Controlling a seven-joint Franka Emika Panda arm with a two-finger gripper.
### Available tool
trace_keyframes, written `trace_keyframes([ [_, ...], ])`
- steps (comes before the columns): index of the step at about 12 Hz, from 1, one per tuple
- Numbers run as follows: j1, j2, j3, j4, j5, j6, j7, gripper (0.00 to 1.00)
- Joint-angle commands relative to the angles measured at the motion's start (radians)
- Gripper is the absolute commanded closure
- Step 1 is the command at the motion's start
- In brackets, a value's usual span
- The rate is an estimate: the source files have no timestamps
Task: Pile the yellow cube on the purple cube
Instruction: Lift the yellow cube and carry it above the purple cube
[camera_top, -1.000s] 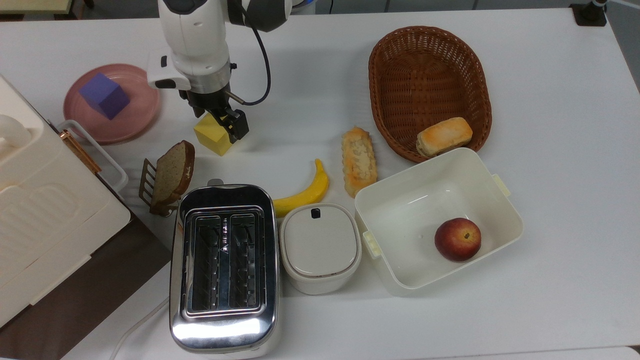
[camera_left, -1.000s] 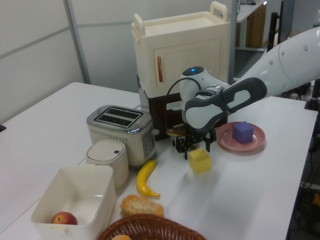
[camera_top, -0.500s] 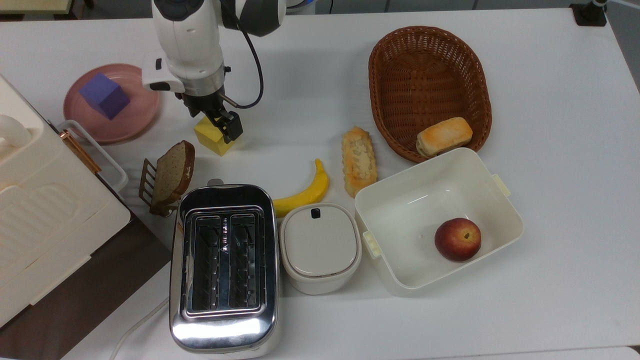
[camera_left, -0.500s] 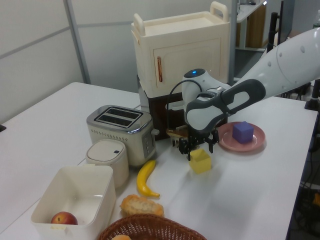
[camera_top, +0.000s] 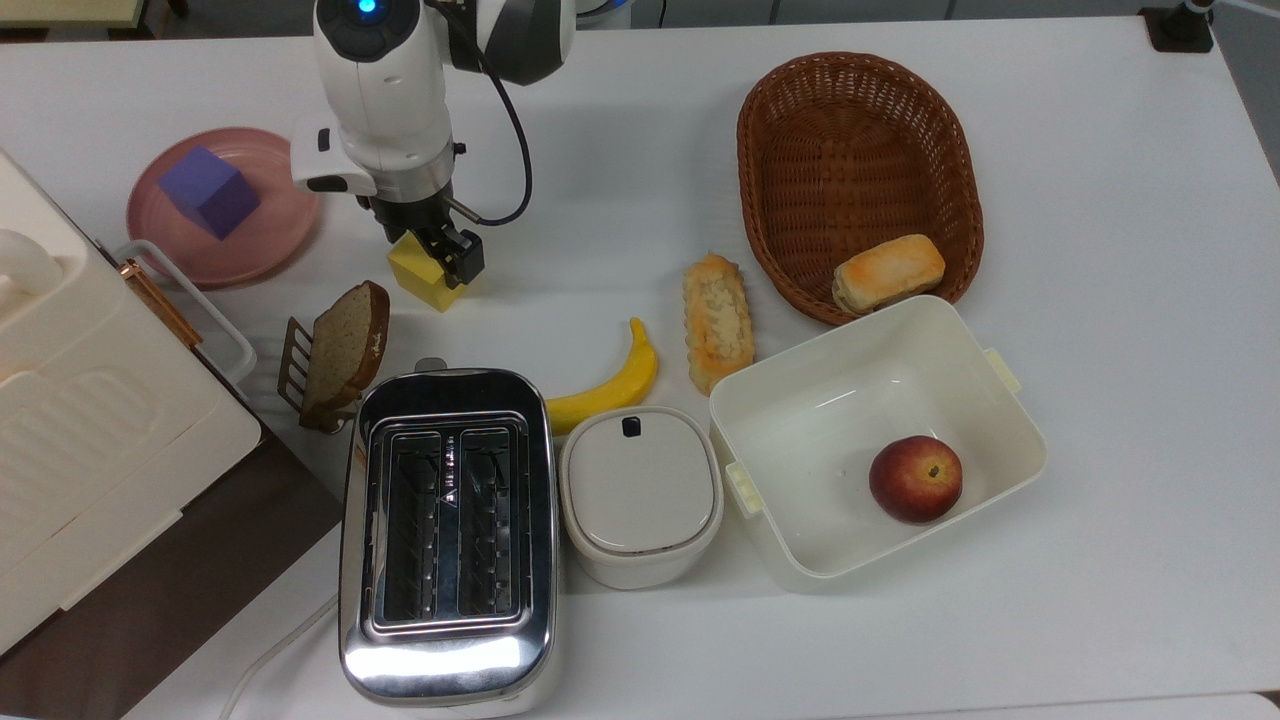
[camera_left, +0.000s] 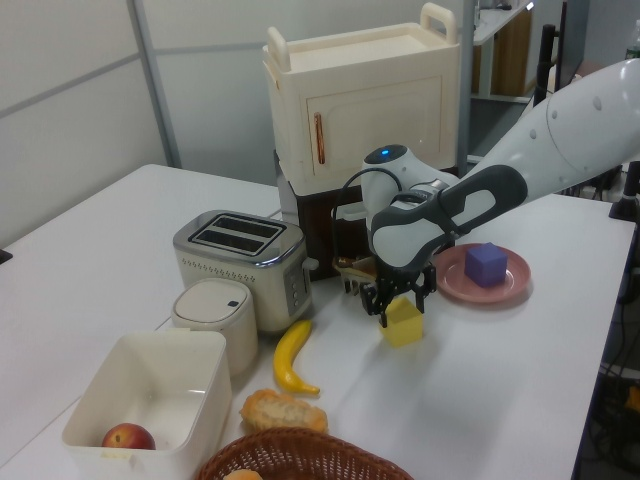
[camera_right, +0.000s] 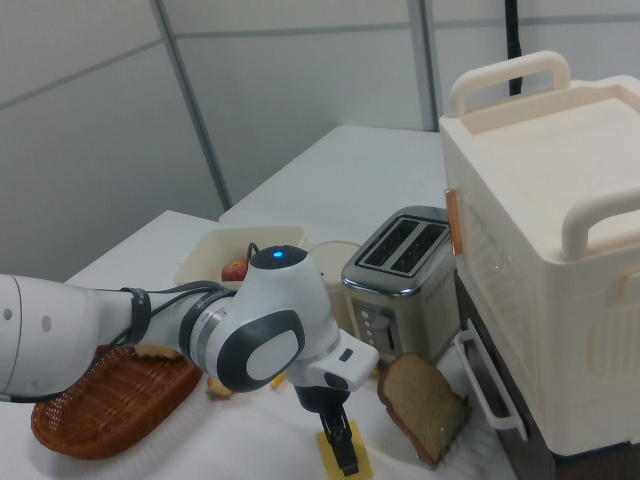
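gripper: the gripper (camera_top: 428, 243) is down over the yellow cube (camera_top: 424, 276); in the top view a dark finger sits against the cube's right edge and the other at its upper left, so the jaws straddle the block with a span about its width. whether the pads press the faces, i cannot tell.
change in gripper: a second ago it stood higher, with the fingers above the cube's top; now, in the left view, the gripper (camera_left: 398, 298) has sunk so the fingertips reach down the sides of the cube (camera_left: 403, 322).
change in arm: in the top view the wrist has shifted a little and a blue light on the arm's top now shows.
yellow cube: on the white table (camera_top: 620, 180), same spot as before, just right of the pink plate (camera_top: 270, 235) in the top view and above the slice of bread (camera_top: 346, 345) in its rack. in the right view the cube (camera_right: 342, 458) lies low in the frame under the gripper (camera_right: 338, 436).
purple cube: the purple cube (camera_top: 208, 191) rests on the pink plate, unmoved, well apart from the gripper; in the left view it (camera_left: 486, 264) sits to the right of the arm.
other things: toaster (camera_top: 447, 535), banana (camera_top: 610, 384) and basket (camera_top: 858, 180) lie where they were.
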Motion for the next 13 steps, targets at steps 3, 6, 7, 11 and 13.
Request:
trace_keyframes([
  [3,-0.003,-0.077,-0.008,-0.012,-0.018,0.008,-0.011,1.0],
  [6,-0.113,-0.274,-0.008,-0.013,-0.019,-0.099,-0.074,1.0],
  [7,-0.174,-0.327,-0.008,-0.016,-0.019,-0.136,-0.133,1.0],
  [11,-0.341,-0.329,-0.007,-0.013,-0.012,-0.127,-0.311,1.0],
  [13,-0.433,-0.288,0.027,0.005,-0.003,-0.116,-0.399,1.0],
])
